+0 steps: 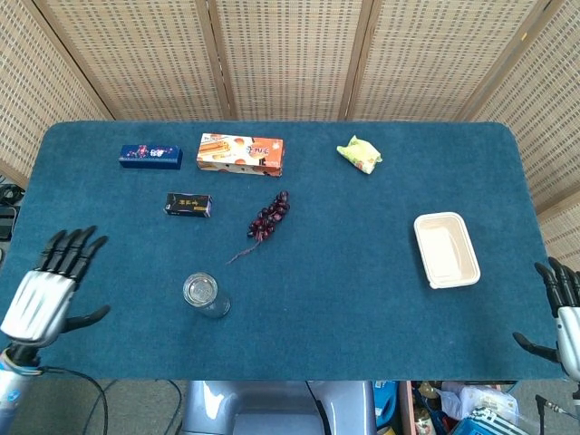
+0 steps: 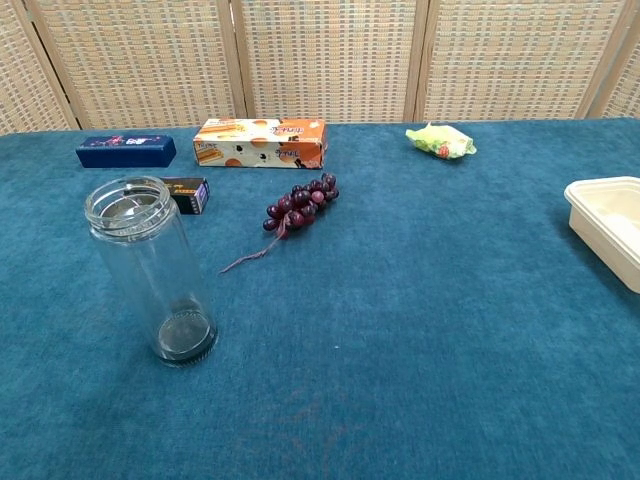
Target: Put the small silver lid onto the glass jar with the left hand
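Note:
The glass jar (image 1: 205, 294) stands upright near the table's front left; it also shows in the chest view (image 2: 150, 268). A small silver lid (image 2: 129, 206) appears to lie in its mouth, just inside the rim. My left hand (image 1: 45, 288) hovers far to the left of the jar by the table's edge, fingers spread and holding nothing. It is outside the chest view. At the lower right corner of the head view my right hand (image 1: 564, 313) hangs off the table's edge, fingers apart and empty.
A blue box (image 1: 150, 156), an orange box (image 1: 240, 153) and a green packet (image 1: 360, 153) lie along the back. A small black box (image 1: 188, 205) and a bunch of grapes (image 1: 270, 216) lie behind the jar. A white tray (image 1: 446, 249) sits at the right.

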Controlling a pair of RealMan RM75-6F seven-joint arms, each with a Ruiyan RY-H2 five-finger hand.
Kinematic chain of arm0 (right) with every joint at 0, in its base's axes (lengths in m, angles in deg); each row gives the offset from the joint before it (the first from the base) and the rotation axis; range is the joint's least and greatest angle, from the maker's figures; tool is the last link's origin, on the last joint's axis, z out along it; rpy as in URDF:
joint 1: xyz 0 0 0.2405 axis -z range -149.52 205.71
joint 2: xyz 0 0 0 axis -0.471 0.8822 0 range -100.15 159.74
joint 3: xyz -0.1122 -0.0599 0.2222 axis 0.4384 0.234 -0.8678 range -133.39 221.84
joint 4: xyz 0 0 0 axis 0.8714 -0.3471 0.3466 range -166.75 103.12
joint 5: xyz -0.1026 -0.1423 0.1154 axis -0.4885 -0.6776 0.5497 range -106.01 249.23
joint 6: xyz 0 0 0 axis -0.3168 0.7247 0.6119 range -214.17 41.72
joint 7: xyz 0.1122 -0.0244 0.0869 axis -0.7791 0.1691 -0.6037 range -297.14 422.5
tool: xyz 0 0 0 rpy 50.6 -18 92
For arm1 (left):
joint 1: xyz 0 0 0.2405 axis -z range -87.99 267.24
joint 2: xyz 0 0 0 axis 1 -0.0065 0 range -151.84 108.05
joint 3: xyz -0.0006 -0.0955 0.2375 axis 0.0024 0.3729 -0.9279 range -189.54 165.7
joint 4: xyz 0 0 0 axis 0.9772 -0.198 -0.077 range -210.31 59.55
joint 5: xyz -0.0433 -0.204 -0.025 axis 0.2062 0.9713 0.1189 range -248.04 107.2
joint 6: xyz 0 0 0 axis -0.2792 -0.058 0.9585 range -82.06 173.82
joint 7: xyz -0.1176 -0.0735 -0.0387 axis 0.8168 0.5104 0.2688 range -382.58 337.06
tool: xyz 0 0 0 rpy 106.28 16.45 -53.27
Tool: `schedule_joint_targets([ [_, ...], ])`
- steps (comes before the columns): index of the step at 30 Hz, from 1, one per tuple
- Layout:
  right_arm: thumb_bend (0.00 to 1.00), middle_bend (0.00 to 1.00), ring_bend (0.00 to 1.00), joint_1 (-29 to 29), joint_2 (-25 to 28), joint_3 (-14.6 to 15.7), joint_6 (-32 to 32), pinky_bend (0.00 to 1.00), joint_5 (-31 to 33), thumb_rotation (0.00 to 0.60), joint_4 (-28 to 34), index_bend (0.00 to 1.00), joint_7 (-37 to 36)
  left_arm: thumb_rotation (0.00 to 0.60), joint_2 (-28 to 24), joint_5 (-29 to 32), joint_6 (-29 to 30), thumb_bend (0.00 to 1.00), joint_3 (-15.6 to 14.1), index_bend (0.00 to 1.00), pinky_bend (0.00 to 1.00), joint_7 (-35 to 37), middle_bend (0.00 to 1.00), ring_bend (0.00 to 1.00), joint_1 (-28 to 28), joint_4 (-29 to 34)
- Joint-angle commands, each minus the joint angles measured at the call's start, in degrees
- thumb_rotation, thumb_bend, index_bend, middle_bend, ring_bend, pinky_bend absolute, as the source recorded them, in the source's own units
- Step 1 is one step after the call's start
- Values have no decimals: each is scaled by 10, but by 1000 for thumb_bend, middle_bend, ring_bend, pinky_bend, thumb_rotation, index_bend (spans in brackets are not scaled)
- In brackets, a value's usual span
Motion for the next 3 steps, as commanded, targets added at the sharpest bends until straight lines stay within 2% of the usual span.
schedule_joint_targets([
  [1, 0, 0, 0, 1, -1, 1, 2, 0, -3, 600, 0, 0, 2, 600, 28, 32, 68, 141, -19, 0, 0, 25, 0, 0, -76, -66],
  [3, 0, 0, 0, 1, -2, 2, 2, 0, -5, 600, 1, 0, 4, 600, 29, 37, 68, 141, -20, 0, 0, 38, 0, 0, -83, -78],
])
